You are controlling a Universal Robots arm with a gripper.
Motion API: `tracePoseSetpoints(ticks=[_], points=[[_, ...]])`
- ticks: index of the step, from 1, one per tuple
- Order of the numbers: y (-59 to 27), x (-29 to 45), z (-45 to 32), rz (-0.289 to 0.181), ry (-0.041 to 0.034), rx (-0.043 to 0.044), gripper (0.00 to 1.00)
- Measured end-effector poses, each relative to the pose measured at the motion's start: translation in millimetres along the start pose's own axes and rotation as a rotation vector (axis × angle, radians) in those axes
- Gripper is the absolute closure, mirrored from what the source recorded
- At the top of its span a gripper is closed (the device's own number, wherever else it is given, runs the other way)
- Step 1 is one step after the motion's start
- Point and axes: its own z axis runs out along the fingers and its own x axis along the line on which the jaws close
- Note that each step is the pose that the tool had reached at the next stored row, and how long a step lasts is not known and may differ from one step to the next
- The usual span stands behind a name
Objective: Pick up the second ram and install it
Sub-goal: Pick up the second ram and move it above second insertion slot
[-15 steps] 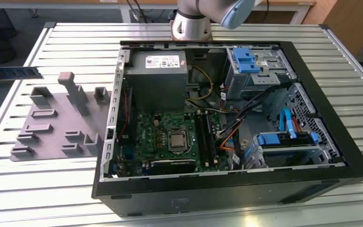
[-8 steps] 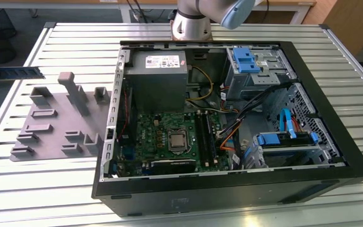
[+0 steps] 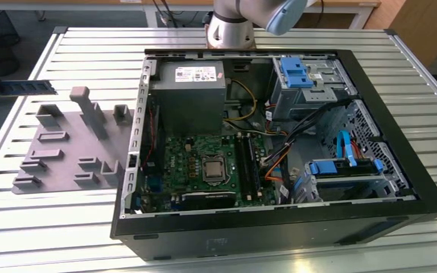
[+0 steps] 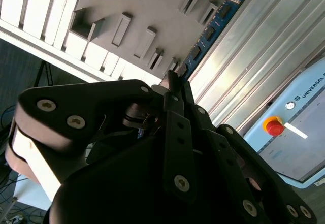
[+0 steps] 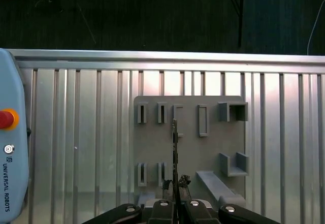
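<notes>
Pick is done, now the carry. Gripper [image 4: 172,84] pinches ram [image 3: 27,86] nearer its middle, clear above holder [image 3: 66,159] at the exterior view's left, well apart from slots [image 3: 247,162]. Next needs, I'd say, edge squared over a slot and a straight press.

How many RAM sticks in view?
1. The second ram is clamped in the end effector, at the exterior view's left near the grey holder plate. Another may be seated in the motherboard slots; cannot tell.
</notes>
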Motion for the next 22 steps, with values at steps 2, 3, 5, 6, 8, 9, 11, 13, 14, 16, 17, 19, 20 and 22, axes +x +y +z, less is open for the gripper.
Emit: tracePoseSetpoints(ticks=[2, 3, 5, 6, 8, 9, 11, 13, 14, 16, 17, 19, 20, 22], points=[[-0.9, 0.0, -0.1, 0.0, 0.0001, -0.0001, 0.86], [-1.4, 0.0, -0.1, 0.0, 0.0, -0.0001, 0.86], [-2.3, 0.0, -0.1, 0.0, 0.0001, -0.0001, 0.86], [-2.8, 0.0, -0.1, 0.0, 0.0, -0.0001, 0.86], [-3.7, -0.1, -0.1, 0.0, 0.0, -0.0001, 0.86], [-4.2, -0.1, -0.2, 0.0, 0.0001, -0.0001, 0.86], [-5.2, -0.1, -0.2, 0.0, 0.0001, -0.0001, 0.86], [-6.1, -0.1, -0.1, 0.0, 0.0, 0.0, 0.86], [-6.5, -0.1, -0.2, 0.0, 0.0001, -0.0001, 0.86], [-7.5, -0.1, -0.2, 0.0, 0.0, -0.0001, 0.86], [-8.0, -0.1, -0.3, 0.0, 0.0001, -0.0001, 0.86], [-8.9, -0.1, -0.3, 0.0, 0.0, 0.0, 0.86], [-9.4, -0.1, -0.3, 0.0, 0.0001, -0.0001, 0.86], [-10.3, -0.1, -0.3, 0.0, 0.0, 0.0, 0.86]])
